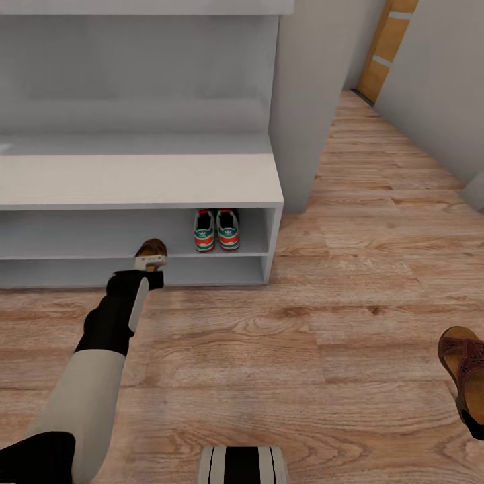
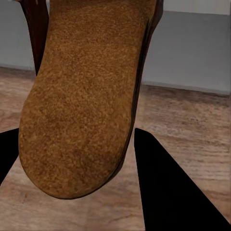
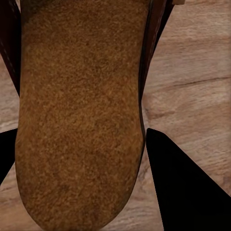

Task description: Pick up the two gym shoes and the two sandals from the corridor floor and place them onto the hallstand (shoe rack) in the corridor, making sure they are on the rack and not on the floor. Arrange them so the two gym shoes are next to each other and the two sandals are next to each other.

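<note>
The two gym shoes [image 1: 216,230] stand side by side, heels outward, at the right end of the upper shelf of the hallstand [image 1: 141,180]. My left gripper [image 1: 149,263] is shut on one sandal [image 1: 152,251], held at the front edge of that shelf, left of the shoes. In the left wrist view its tan footbed [image 2: 82,96] lies between the dark fingers [image 2: 168,192]. The other sandal [image 1: 462,359] hangs over the corridor floor [image 1: 282,349] at the right edge of the head view, with my right gripper [image 1: 476,423] shut on it; its footbed [image 3: 79,110] sits between the fingers [image 3: 187,192].
A grey wall pillar [image 1: 306,101] stands just right of the hallstand. The corridor runs on to a wooden door [image 1: 386,47] at the far right. The robot's base [image 1: 242,465] shows at the bottom of the head view.
</note>
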Tool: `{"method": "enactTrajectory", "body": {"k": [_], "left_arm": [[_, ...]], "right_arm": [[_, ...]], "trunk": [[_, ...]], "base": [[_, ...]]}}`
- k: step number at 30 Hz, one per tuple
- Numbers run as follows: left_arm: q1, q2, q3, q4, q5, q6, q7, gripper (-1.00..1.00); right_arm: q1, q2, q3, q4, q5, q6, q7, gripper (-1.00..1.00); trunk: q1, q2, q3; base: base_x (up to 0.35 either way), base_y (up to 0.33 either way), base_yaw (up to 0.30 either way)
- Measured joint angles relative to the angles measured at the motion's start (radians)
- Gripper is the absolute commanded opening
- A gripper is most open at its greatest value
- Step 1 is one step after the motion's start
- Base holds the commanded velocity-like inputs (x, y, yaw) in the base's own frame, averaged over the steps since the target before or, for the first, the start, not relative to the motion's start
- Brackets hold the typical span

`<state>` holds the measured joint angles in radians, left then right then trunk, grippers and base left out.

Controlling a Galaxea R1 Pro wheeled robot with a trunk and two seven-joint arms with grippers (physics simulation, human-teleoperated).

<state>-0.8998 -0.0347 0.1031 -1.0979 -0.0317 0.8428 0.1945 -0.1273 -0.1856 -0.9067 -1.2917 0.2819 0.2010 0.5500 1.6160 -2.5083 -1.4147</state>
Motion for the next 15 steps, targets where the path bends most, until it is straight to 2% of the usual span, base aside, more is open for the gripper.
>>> {"method": "enactTrajectory", "body": {"k": [5, 15], "left_arm": [[-0.018, 0.0, 0.0, 0.024, 0.001, -0.047, 0.0, -1.0], [-0.043, 0.001, 0.0, 0.033, 0.001, -0.081, 0.0, -1.0]], "right_arm": [[0.0, 0.001, 0.0, 0.0, 0.0, -0.009, -0.001, -1.0], [0.0, 0.004, 0.0, 0.031, 0.003, -0.064, -0.003, -1.0]], "trunk": [[0.0, 0.0, 0.0], [0.0, 0.0, 0.0]], "base": [[0.0, 0.0, 0.0], [0.0, 0.0, 0.0]]}}
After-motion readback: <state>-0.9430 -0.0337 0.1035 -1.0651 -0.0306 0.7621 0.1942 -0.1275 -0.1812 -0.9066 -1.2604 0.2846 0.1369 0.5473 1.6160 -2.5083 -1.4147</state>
